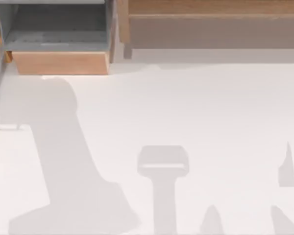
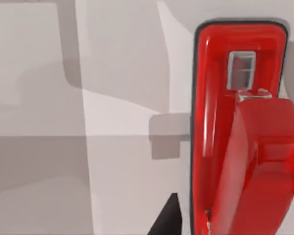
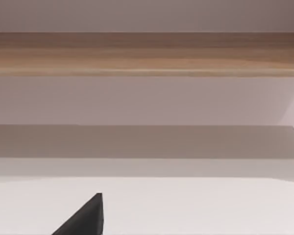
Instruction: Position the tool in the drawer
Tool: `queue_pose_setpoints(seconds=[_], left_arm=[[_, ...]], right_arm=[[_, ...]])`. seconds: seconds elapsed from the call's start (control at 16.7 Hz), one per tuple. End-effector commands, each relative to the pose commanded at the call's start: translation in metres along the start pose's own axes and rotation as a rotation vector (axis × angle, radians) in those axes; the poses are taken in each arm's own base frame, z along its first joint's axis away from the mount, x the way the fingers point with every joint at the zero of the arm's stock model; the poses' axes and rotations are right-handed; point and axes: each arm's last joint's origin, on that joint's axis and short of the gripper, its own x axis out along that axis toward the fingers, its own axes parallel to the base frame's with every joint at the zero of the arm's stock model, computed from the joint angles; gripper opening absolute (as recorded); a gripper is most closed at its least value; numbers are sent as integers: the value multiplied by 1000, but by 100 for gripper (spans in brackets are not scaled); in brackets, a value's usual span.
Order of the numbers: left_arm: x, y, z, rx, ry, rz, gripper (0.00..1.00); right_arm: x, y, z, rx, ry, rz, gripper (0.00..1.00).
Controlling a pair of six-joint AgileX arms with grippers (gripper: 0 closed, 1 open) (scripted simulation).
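Observation:
The tool [image 2: 235, 137], glossy red and long, hangs close up in the left wrist view, clear of the pale surface where its shadow falls. My left gripper [image 2: 193, 227] looks shut on it, with one black fingertip [image 2: 164, 220] right beside its red edge. The drawer [image 1: 61, 62] stands pulled open at the table's far left in the top view, its grey floor bare behind the light-tan front panel. A black tip of my right gripper [image 3: 85, 218] shows low in the right wrist view, facing a wooden unit.
A wider brown wooden unit [image 1: 210, 24] runs along the back right of the table, seen also as a wooden band [image 3: 147, 54]. Arm shadows lie across the white tabletop [image 1: 210, 107] at the left, middle and right front.

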Motion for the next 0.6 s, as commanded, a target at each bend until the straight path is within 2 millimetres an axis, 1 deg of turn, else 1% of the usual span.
queue_pose_setpoints(seconds=[0.12, 0.18, 0.6], left_arm=[[0, 0, 0, 0, 0, 0, 98], [0, 0, 0, 0, 0, 0, 100], [0, 0, 0, 0, 0, 0, 100]], right_arm=[[0, 0, 0, 0, 0, 0, 100], [0, 0, 0, 0, 0, 0, 100], [0, 0, 0, 0, 0, 0, 100]])
